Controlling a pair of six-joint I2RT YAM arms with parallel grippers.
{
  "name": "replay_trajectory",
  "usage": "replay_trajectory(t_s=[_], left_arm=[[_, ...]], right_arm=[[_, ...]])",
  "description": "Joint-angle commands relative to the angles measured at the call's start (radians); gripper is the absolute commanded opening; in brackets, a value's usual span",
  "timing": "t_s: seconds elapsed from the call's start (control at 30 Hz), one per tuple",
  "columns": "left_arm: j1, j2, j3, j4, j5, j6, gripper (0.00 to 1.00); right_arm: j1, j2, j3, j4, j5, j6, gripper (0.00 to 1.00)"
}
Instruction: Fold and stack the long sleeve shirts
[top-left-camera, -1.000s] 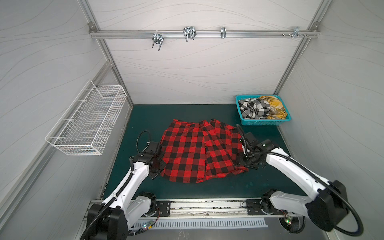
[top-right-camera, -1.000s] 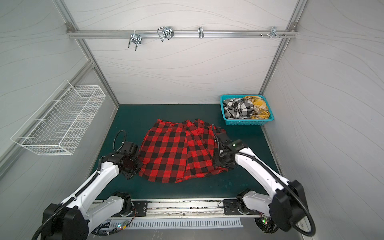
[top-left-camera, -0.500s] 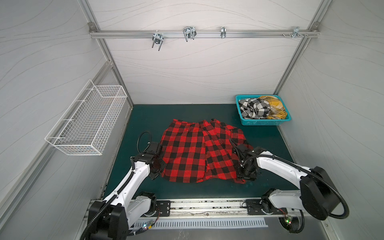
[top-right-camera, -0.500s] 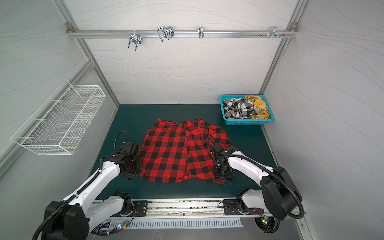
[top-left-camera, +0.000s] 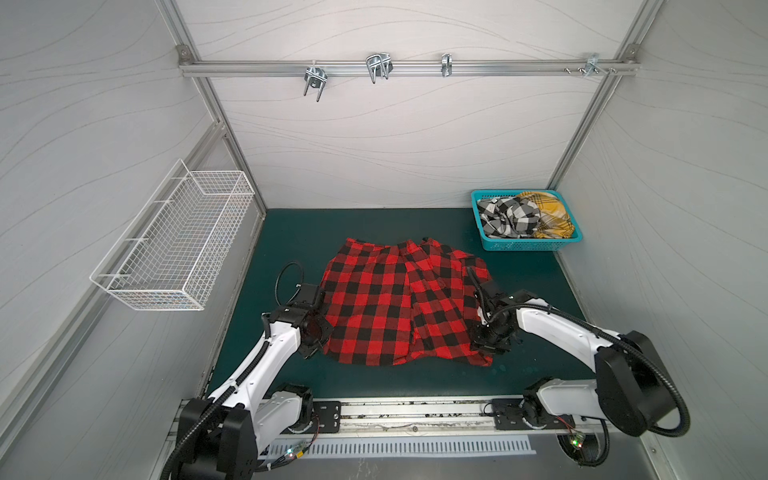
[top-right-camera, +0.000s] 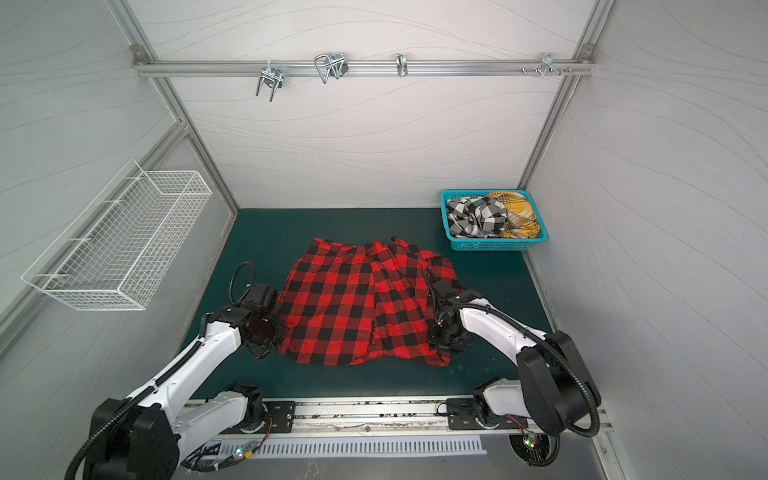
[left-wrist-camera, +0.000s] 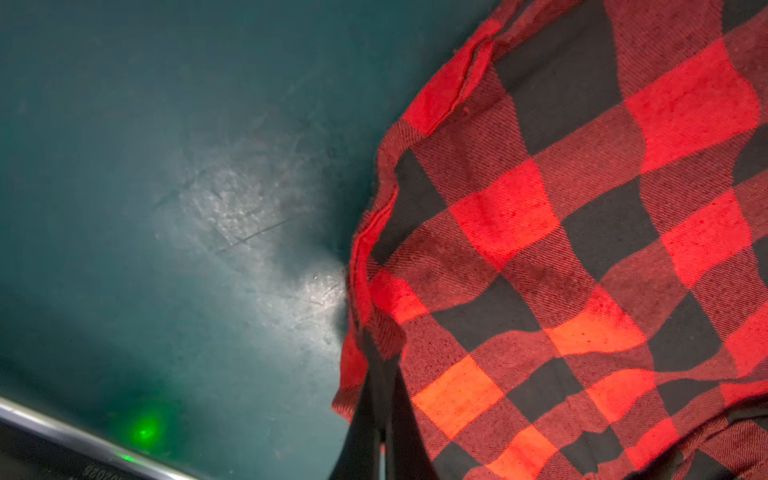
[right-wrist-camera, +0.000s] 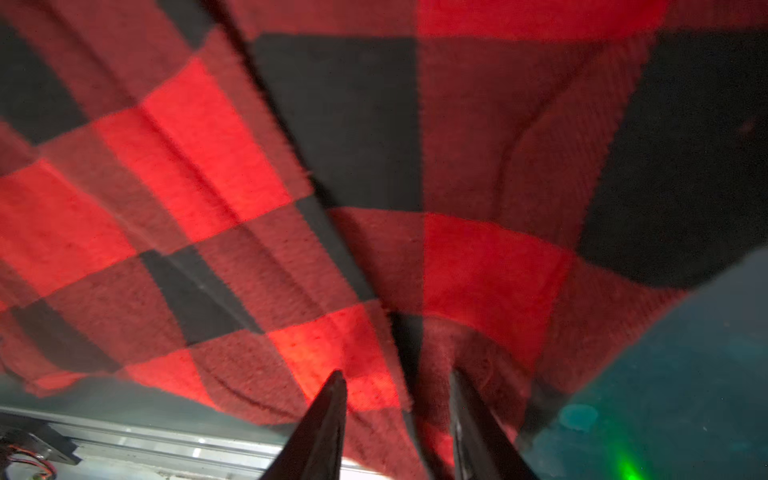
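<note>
Three long sleeve shirts are showing in both top views.

1. One red-and-black buffalo-plaid shirt (top-left-camera: 395, 307) is lying spread out in the middle of the dark green worktop (top-left-camera: 291, 232), with its right half creased and overlapping along the centre line.
2. One black-and-white check shirt (top-left-camera: 507, 216) is lying crumpled in the one turquoise plastic basket (top-left-camera: 523, 246) at the far right corner.
3. One yellow plaid shirt (top-left-camera: 550, 212) is lying beside it in the same basket, touching it.

The basket is standing close to the spread shirt.

Two arms are working at the near corners of the spread shirt.

- The left gripper (top-left-camera: 320, 332) is sitting at the left near edge. In the left wrist view its jaws are pressing together on the hem, and a pinch of cloth is bunching at the tips.
- The right gripper (right-wrist-camera: 395, 372) is sitting at the right near edge. In the right wrist view its jaws are standing apart, with a fold of the cloth lying between them. That view is mostly clear.

In both top views each gripper body is covering the shirt edge beneath it, so the contact points are hiding there.

One white wire basket (top-left-camera: 174, 249) is hanging on the left wall, clear of the worktop. One aluminium rail (top-left-camera: 249, 68) is running across the back wall overhead, carrying four metal fittings (top-left-camera: 378, 68).
</note>
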Motion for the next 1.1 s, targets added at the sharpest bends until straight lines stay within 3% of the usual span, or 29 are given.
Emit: replay_trajectory(t_s=[0.0,0.1,0.33,0.5,0.7,0.83,1.07], left_arm=[[-0.002,0.009,0.002,0.01,-0.004,-0.003,0.0],[-0.003,0.012,-0.004,0.018,-0.004,-0.008,0.0],[-0.003,0.029,0.002,0.013,-0.006,0.0,0.0],[-0.022,-0.002,0.056,-0.062,-0.053,0.018,0.0],[-0.026,-0.043,0.14,-0.132,-0.079,0.028,0.0],[-0.026,0.006,0.228,-0.101,-0.084,0.045,0.0],[-0.026,0.297,0.483,-0.021,-0.101,0.096,0.0]], right_arm=[[-0.017,0.011,-0.019,0.016,-0.035,-0.006,0.43],[-0.019,0.02,-0.026,0.033,-0.064,-0.009,0.36],[-0.021,-0.035,0.009,-0.009,-0.056,-0.014,0.01],[-0.028,-0.177,0.066,-0.088,-0.014,0.007,0.0],[-0.141,-0.29,0.108,-0.106,-0.058,-0.004,0.0],[-0.209,-0.235,0.152,-0.071,-0.102,-0.04,0.0],[-0.308,-0.053,0.344,0.036,-0.114,-0.071,0.0]])
